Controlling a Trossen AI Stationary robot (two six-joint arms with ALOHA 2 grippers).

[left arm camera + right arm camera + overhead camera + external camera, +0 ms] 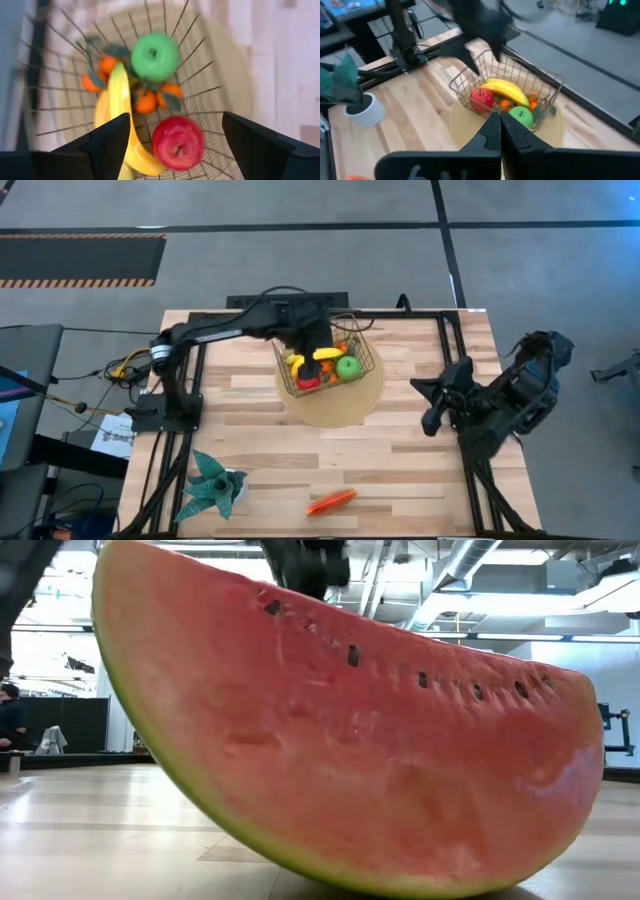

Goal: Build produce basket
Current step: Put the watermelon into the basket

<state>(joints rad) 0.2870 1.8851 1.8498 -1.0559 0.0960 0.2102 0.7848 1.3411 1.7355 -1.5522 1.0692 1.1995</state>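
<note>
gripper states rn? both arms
Left gripper: jaws open, empty, over the basket.
Right gripper: jaws closed, empty, parked at the table's right edge.

Teal plant in white pot, round tan mat, watermelon slice close-up

basket: thin gold wire mesh | green apple: glossy, smooth plastic | table: pale wood planks, matt

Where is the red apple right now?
In the high view, the red apple lies inside the basket at the table's far middle, below the left gripper, beside the bananas and green apple.
</note>
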